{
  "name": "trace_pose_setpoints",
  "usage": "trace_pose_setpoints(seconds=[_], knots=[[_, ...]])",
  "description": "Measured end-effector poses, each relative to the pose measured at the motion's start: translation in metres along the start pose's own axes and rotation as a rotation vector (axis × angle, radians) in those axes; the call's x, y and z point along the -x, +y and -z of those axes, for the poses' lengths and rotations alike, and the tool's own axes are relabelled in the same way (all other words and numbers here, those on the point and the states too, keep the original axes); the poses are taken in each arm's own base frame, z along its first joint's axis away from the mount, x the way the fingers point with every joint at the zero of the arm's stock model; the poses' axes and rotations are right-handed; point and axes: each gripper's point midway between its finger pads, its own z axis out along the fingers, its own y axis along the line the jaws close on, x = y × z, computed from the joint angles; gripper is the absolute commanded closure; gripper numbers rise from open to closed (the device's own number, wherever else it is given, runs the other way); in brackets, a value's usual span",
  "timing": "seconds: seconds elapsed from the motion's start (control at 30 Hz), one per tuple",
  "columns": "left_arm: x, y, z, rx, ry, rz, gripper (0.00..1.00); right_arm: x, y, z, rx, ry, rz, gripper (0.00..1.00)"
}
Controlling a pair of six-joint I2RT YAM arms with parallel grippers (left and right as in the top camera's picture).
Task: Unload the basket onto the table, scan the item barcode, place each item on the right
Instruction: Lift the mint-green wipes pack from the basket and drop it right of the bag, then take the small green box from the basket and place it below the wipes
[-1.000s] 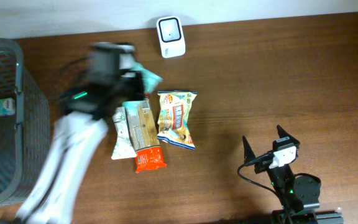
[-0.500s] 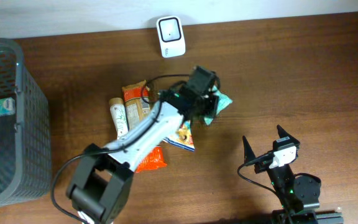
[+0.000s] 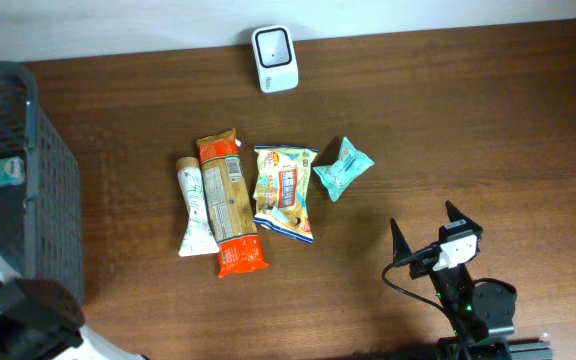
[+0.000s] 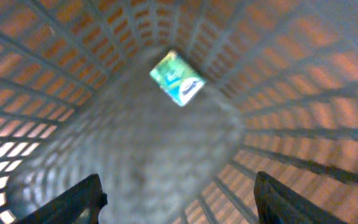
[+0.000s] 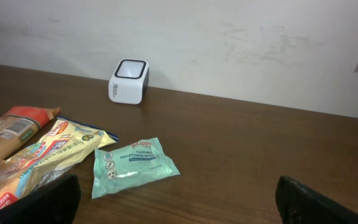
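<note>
Grip: left gripper (image 4: 177, 188) spread wide, empty, over basket (image 3: 53, 190) holding green packet (image 4: 178, 86) | right gripper (image 3: 426, 228) wide, empty | next: we'd pinch green packet, inside basket, by its edge, barcode facing scanner (image 3: 274, 59).

Basket (image 3: 53, 190) cut off at left edge; green packet (image 4: 178, 87) inside blurred.

My overhead cam: straight down, far, table (image 3: 468, 120) cut off at frame edges. My left wrist cam: close, aimed down into basket (image 4: 291, 93). My right wrist cam: low, facing wall (image 5: 229, 43); shares scanner (image 5: 129, 81) and teal packet (image 5: 134, 165) with overhead.
</note>
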Motion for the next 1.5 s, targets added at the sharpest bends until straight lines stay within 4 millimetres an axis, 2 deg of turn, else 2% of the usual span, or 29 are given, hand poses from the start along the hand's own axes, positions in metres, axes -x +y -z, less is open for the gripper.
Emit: trace_pose_setpoints(seconds=[0.03,0.1,0.13,0.23,0.33,0.43,0.53,0.57,0.63,0.67,0.7,0.77,0.93,0.97,1.0,1.07,1.13,1.23,1.3,1.33,1.4,1.43,1.47,1.5], knots=[[-0.010,0.007,-0.033,0.024,0.055,0.008,0.23,0.000,0.000,0.000,0.000,0.000,0.000,0.01],[-0.025,0.010,-0.077,0.046,0.111,0.004,0.23,0.000,0.000,0.000,0.000,0.000,0.000,0.01],[-0.027,0.008,-0.091,0.046,0.116,-0.005,0.23,0.000,0.000,0.000,0.000,0.000,0.000,0.01],[-0.023,0.003,-0.125,0.037,0.096,-0.023,0.25,0.000,0.000,0.000,0.000,0.000,0.000,0.01],[-0.021,-0.002,-0.151,0.033,0.083,-0.025,0.27,0.000,0.000,0.000,0.000,0.000,0.000,0.01],[-0.030,-0.004,-0.190,0.039,0.106,-0.028,0.28,0.000,0.000,0.000,0.000,0.000,0.000,0.01],[-0.031,-0.006,-0.210,0.041,0.093,-0.027,0.31,0.000,0.000,0.000,0.000,0.000,0.000,0.01],[-0.035,-0.005,-0.219,0.047,0.105,-0.029,0.33,0.000,0.000,0.000,0.000,0.000,0.000,0.01],[-0.046,-0.001,-0.233,0.062,0.136,-0.031,0.48,0.000,0.000,0.000,0.000,0.000,0.000,0.01],[-0.046,0.000,-0.233,0.066,0.138,-0.037,0.74,0.000,0.000,0.000,0.000,0.000,0.000,0.01],[-0.046,0.000,-0.233,0.066,0.138,-0.039,0.90,0.000,0.000,0.000,0.000,0.000,-0.001,0.01],[-0.049,0.002,-0.233,0.074,0.151,-0.047,1.00,0.000,0.000,0.000,0.000,0.000,0.000,0.01],[-0.062,0.008,-0.229,0.101,0.204,-0.060,1.00,0.000,0.000,0.000,0.000,0.000,0.000,0.01],[-0.063,0.009,-0.228,0.103,0.211,-0.061,0.69,0.000,0.000,0.000,0.000,0.000,0.000,0.01],[-0.061,0.009,-0.225,0.101,0.205,-0.060,0.29,0.000,0.000,0.000,0.000,0.000,0.000,0.01],[-0.042,0.006,-0.205,0.083,0.144,-0.046,0.24,0.000,0.000,0.000,0.000,0.000,0.000,0.01],[-0.024,0.011,-0.195,0.075,0.084,0.005,0.24,0.000,0.000,0.000,0.000,0.000,-0.001,0.01],[-0.001,0.038,-0.199,0.097,0.014,0.088,0.25,0.000,0.000,0.000,0.000,0.000,0.000,0.01],[0.007,0.042,-0.202,0.101,-0.018,0.103,0.28,0.000,0.000,0.000,0.000,0.000,0.000,0.01],[0.007,0.042,-0.210,0.104,-0.021,0.108,0.32,0.000,0.000,0.000,0.000,0.000,0.000,0.01],[-0.013,0.045,-0.238,0.121,0.035,0.101,0.46,0.000,0.000,0.000,0.000,0.000,0.000,0.01],[-0.017,0.045,-0.242,0.124,0.046,0.100,0.64,0.000,0.000,0.000,0.000,0.000,0.000,0.01],[-0.016,0.044,-0.242,0.123,0.043,0.105,0.86,0.000,0.000,0.000,0.000,0.000,0.000,0.01],[-0.016,0.044,-0.242,0.123,0.042,0.105,1.00,0.000,0.000,0.000,0.000,0.000,0.000,0.01]])
